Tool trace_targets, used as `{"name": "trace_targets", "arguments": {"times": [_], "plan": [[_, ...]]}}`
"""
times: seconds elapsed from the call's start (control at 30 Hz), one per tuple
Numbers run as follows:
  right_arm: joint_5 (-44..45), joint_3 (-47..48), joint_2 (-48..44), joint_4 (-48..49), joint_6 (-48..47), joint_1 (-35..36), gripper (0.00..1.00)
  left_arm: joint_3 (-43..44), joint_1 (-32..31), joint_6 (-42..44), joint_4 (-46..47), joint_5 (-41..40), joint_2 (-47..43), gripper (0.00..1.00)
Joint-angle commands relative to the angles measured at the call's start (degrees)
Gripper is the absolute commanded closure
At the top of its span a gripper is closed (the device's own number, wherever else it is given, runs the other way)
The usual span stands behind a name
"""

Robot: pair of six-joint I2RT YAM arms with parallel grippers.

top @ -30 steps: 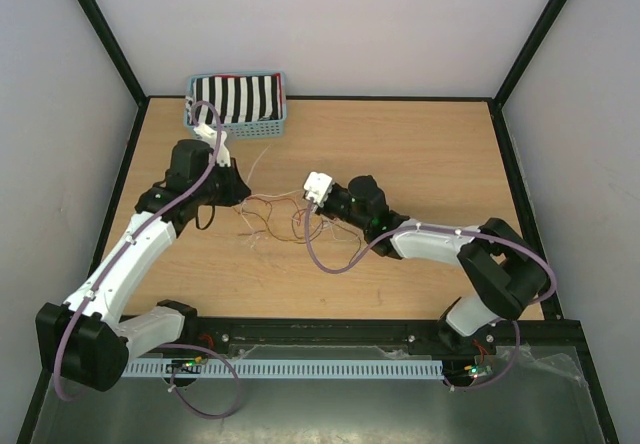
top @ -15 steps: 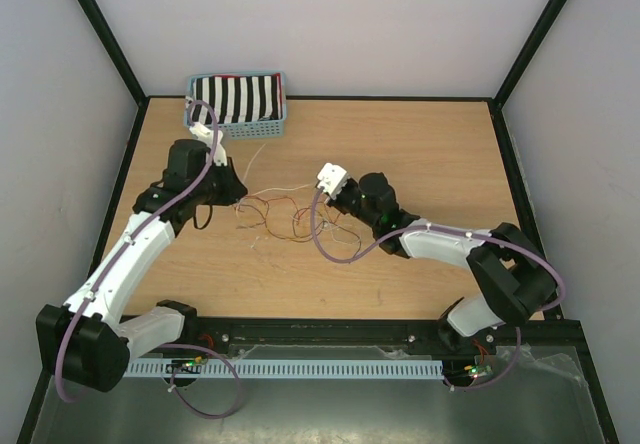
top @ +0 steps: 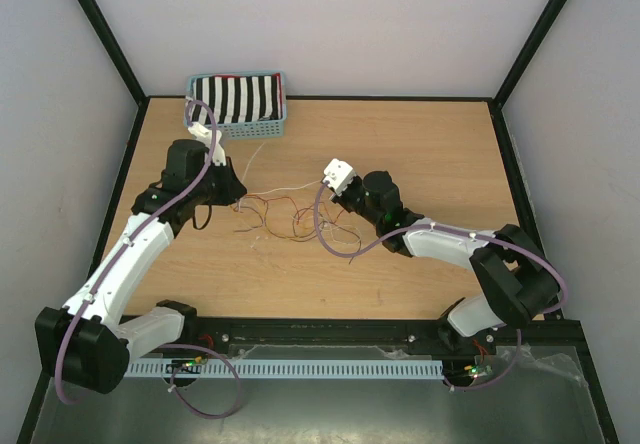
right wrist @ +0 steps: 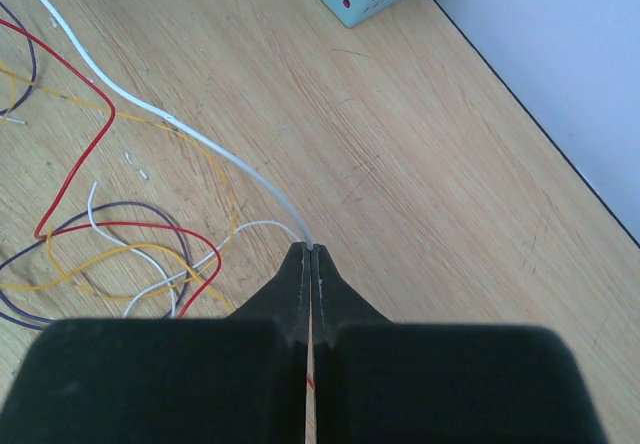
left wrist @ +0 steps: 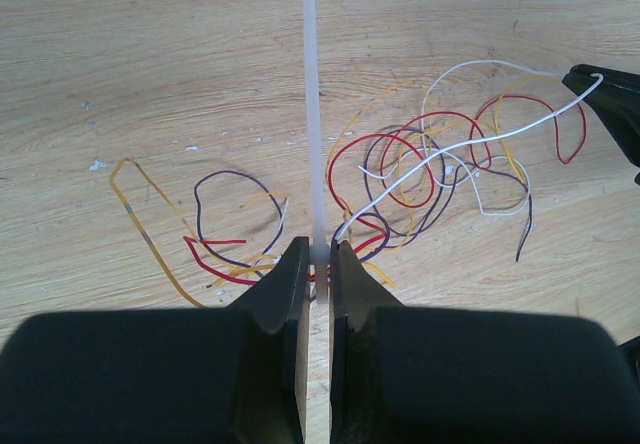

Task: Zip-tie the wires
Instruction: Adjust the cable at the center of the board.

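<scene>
While the wooden worktop (top: 430, 154) carries thin red, orange, yellow and dark wires (top: 296, 222) loose at its centre, no cinched loop shows.
Blue perforated basket (top: 250, 124) sits clear at 11 o'clock; left hand (left wrist: 318, 254) pinches the white zip tie (left wrist: 311, 94) at the wires' 9 o'clock, right hand (right wrist: 311, 254) pressed together on a white strand (right wrist: 175, 124) at 3 o'clock.

Wooden table (top: 420, 144) w/ tangled wires (top: 298, 222) mid, blue basket (top: 255, 126) far-left corner.
</scene>
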Motion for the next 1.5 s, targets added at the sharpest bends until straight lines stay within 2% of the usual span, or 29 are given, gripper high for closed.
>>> {"name": "trace_targets", "arguments": {"times": [0.0,0.13,0.23,0.37,0.43,0.53,0.67,0.8,0.9,1.2,1.47], "plan": [[-1.91,-0.70,-1.13,0.18,1.19,-0.41,1.00,0.73,0.38,-0.35,-0.49,-0.35,-1.49,1.00],[-6.82,-0.49,-1.16,0.09,1.21,-0.42,1.00,1.11,0.37,-0.58,-0.52,0.50,-1.49,1.00],[-10.96,-0.48,-1.77,0.25,0.79,-0.42,0.92,1.42,0.36,-0.59,-0.48,1.65,-1.58,1.00],[-14.72,-0.65,-2.87,0.51,-0.04,-0.39,0.76,1.51,0.37,-0.49,-0.51,2.58,-1.62,1.00],[-16.61,-0.56,-3.42,0.37,-0.01,-0.42,0.63,1.60,0.37,-0.47,-0.49,2.96,-1.77,1.00],[-19.29,-0.80,-4.27,0.17,-0.21,-0.41,0.55,1.63,0.36,-0.39,-0.47,2.94,-1.96,1.00],[-25.67,-1.76,-5.43,0.71,-1.65,-0.42,0.52,1.78,0.32,-0.22,-0.53,3.52,-1.91,1.00],[-34.92,-2.99,-3.66,9.45,0.89,-0.35,0.54,2.05,0.11,0.43,-0.51,5.10,-1.62,1.00],[-39.32,-0.71,-0.40,11.72,3.33,0.17,0.55,2.13,-0.06,0.95,-0.49,5.75,-1.53,1.00],[-38.74,5.74,7.93,12.52,1.51,4.49,0.55,2.44,-0.53,1.38,-0.49,7.13,-1.39,1.00],[-37.72,10.22,13.14,13.63,1.05,5.56,0.53,2.67,-1.11,1.50,-0.47,7.63,-1.03,1.00]]}}
